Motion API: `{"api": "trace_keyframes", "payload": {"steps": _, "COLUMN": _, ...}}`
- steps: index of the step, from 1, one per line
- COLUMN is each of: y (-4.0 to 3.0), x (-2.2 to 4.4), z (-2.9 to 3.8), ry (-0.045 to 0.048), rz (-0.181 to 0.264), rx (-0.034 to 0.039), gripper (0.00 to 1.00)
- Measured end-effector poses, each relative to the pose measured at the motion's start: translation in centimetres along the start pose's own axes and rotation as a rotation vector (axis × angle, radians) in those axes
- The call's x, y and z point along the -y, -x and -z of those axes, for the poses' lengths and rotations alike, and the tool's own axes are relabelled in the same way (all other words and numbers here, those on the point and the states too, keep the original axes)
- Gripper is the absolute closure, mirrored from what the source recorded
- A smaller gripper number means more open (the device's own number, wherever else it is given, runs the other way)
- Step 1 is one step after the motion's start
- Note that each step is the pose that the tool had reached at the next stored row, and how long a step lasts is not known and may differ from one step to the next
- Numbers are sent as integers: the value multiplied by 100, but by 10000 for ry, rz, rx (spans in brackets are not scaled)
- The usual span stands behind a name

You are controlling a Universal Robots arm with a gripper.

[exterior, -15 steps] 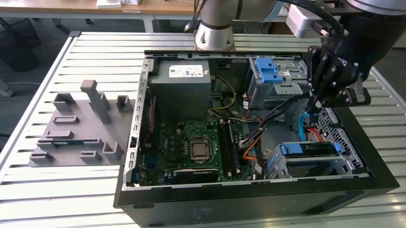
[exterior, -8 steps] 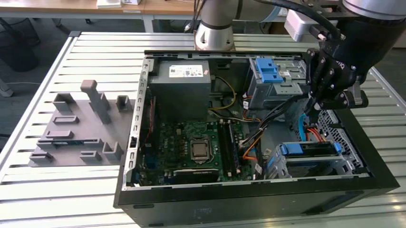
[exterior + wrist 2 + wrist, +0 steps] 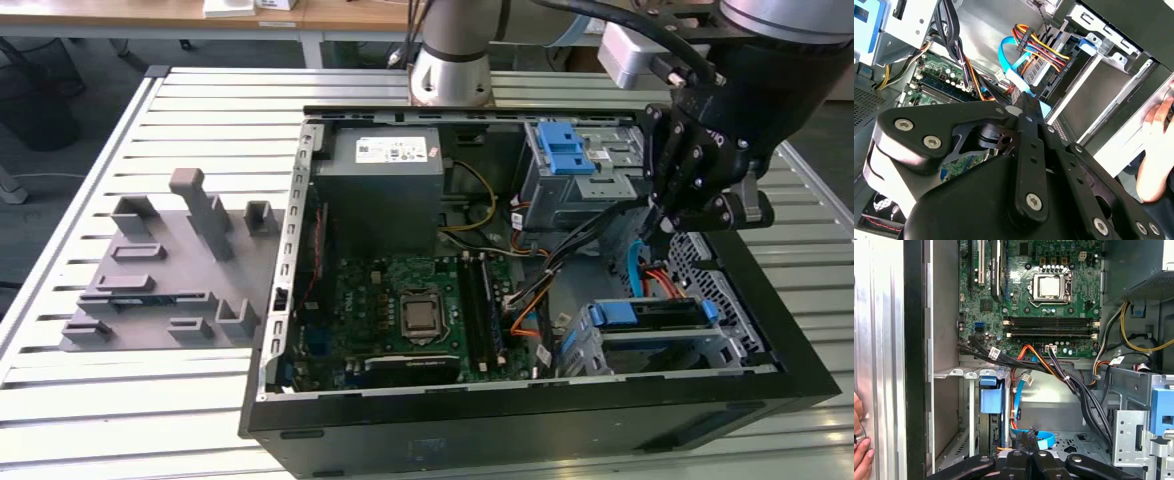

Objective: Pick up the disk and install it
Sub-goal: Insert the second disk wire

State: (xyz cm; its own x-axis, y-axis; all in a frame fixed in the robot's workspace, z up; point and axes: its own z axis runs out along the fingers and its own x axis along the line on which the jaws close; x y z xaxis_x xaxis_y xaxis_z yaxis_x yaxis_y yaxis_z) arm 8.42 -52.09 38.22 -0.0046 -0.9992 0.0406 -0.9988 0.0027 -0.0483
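The disk, a grey drive in a blue plastic frame, sits in the lower drive cage at the front corner of the open computer case, on the exterior view's right. In the first wrist view its blue frame stands in the bay slot. In the second wrist view, cables run to the disk's rear. My gripper hangs inside the case just above that cage, apart from the disk. Its fingers are shut, and its tip is beside a light blue cable. I cannot tell whether they touch.
A bare blue bracket sits in the upper cage, with the grey power supply and motherboard beside it. Black and orange cable bundles cross the case. A grey fixture lies on the slatted table. A person's hand rests by the case.
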Motion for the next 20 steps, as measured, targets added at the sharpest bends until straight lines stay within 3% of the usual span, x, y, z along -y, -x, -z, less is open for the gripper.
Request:
{"api": "trace_keyframes", "payload": {"steps": 8, "y": 0, "x": 3, "z": 50, "ry": 0, "rz": 0, "rx": -3, "gripper": 89}}
{"api": "trace_keyframes", "payload": {"steps": 10, "y": 2, "x": 3, "z": 53, "ry": 0, "rz": 3, "rx": -47, "gripper": 89}}
{"api": "trace_keyframes", "payload": {"steps": 11, "y": 3, "x": 3, "z": 51, "ry": 0, "rz": 4, "rx": -69, "gripper": 83}}
{"api": "trace_keyframes", "payload": {"steps": 14, "y": 10, "x": 3, "z": 46, "ry": -1, "rz": 7, "rx": -147, "gripper": 83}}
{"api": "trace_keyframes", "payload": {"steps": 17, "y": 16, "x": 2, "z": 35, "ry": -1, "rz": 13, "rx": -277, "gripper": 82}}
{"api": "trace_keyframes", "payload": {"steps": 20, "y": 20, "x": 2, "z": 20, "ry": -1, "rz": 14, "rx": -311, "gripper": 75}}
